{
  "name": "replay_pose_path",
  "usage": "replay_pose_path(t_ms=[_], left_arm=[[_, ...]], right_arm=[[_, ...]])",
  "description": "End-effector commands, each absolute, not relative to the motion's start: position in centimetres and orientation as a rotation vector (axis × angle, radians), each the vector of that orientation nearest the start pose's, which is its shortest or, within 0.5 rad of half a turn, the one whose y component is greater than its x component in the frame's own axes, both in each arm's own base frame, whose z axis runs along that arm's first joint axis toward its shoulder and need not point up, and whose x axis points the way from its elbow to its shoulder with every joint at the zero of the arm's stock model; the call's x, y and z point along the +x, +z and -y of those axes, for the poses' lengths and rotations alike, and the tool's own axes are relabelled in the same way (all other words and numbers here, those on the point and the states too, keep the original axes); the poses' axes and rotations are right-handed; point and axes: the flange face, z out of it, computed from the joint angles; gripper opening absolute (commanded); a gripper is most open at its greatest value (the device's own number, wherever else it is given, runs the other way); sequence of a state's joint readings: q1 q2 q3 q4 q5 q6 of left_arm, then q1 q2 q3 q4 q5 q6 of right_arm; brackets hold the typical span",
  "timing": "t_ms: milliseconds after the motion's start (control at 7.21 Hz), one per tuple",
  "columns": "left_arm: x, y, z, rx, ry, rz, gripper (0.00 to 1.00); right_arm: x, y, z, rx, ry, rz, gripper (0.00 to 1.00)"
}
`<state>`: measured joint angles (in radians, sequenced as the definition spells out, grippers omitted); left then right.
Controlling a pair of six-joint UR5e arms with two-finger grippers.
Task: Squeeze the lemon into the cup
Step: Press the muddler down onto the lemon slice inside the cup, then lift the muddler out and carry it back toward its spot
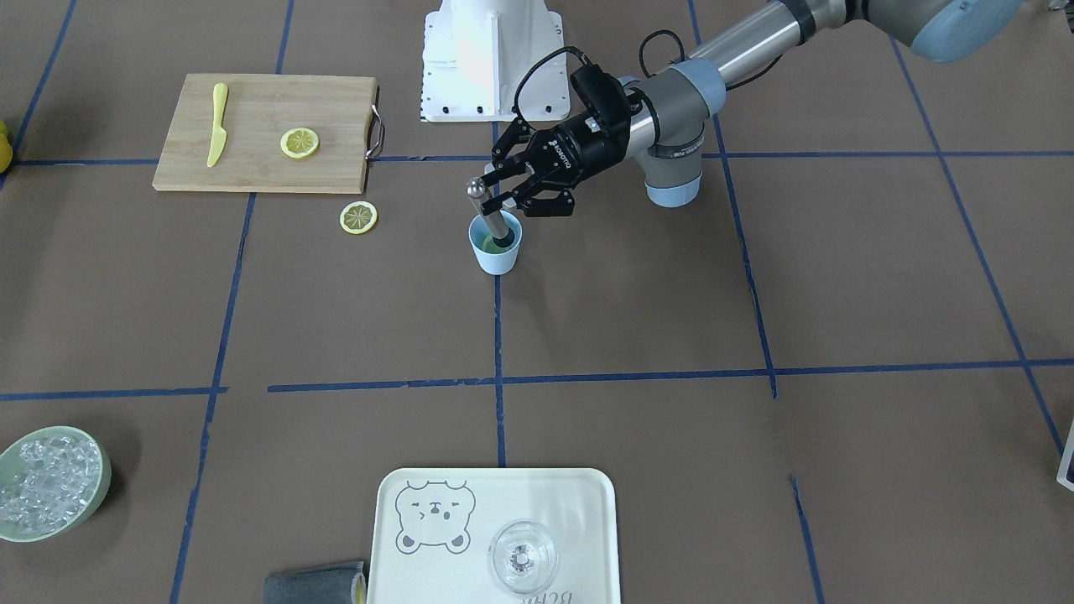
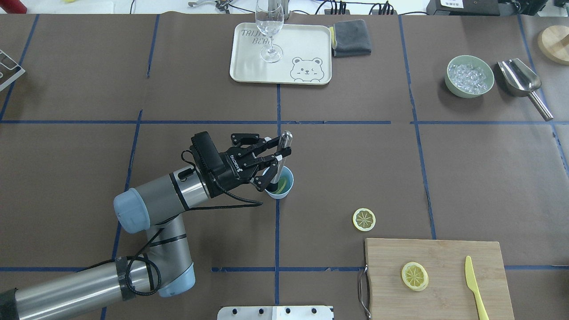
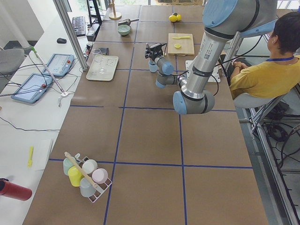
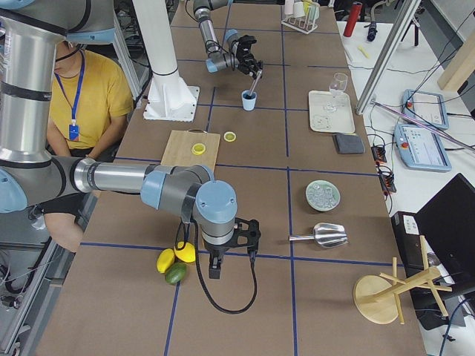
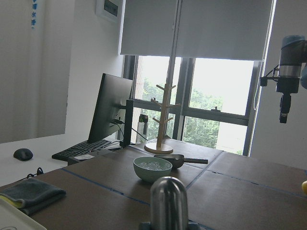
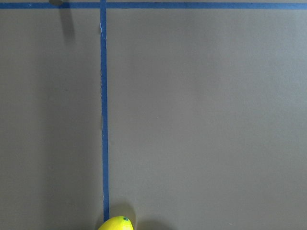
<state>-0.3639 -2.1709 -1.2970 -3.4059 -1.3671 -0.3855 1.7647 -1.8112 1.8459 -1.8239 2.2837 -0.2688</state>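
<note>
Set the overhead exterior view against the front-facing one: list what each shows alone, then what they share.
Only the overhead view shows the metal scoop beside the bowl of ice, and a round wooden base at the far corner. Only the front-facing view shows yellow fruit at its left edge. Both show the left gripper shut on the metal muddler standing in the cup, a lemon slice on the table, a second slice on the cutting board with the knife, the tray and the glass.

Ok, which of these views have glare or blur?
Left wrist view: the windows are blown out, and the metal rod nearest the lens looks out of focus. Front-facing view: the white robot base is bright but still clear. Overhead view: sharp, evenly lit.
</note>
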Motion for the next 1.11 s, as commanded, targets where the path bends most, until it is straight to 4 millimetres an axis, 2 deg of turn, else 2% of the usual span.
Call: replay_pose_path(t_ms=[0,139,277,416,554,832,970], left_arm=[[54.3,24.6,36.6,1.595,0.251,-1.466,0.0],[52.9,22.9,36.8,1.624,0.232,-1.492,0.0],[50.4,21.1,38.1,1.666,0.216,-1.501,0.0],[49.0,20.9,40.2,1.663,0.264,-1.477,0.0],[47.0,19.7,42.1,1.636,0.33,-1.434,0.0],[41.6,14.1,44.6,1.409,0.466,-1.318,0.0],[38.9,12.6,46.0,1.222,0.507,-1.231,0.0]], right_arm=[[13.9,65.7,35.2,-0.041,0.006,0.738,1.0],[13.9,65.8,35.2,-0.043,0.007,0.738,1.0],[14.0,65.9,35.1,-0.044,0.009,0.737,1.0],[13.9,66.0,35.1,-0.046,0.008,0.737,1.0],[13.9,66.0,35.1,-0.047,0.008,0.738,1.0],[14.0,66.0,35.0,-0.045,0.004,0.736,1.0],[14.0,66.0,35.0,-0.044,0.002,0.736,1.0]])
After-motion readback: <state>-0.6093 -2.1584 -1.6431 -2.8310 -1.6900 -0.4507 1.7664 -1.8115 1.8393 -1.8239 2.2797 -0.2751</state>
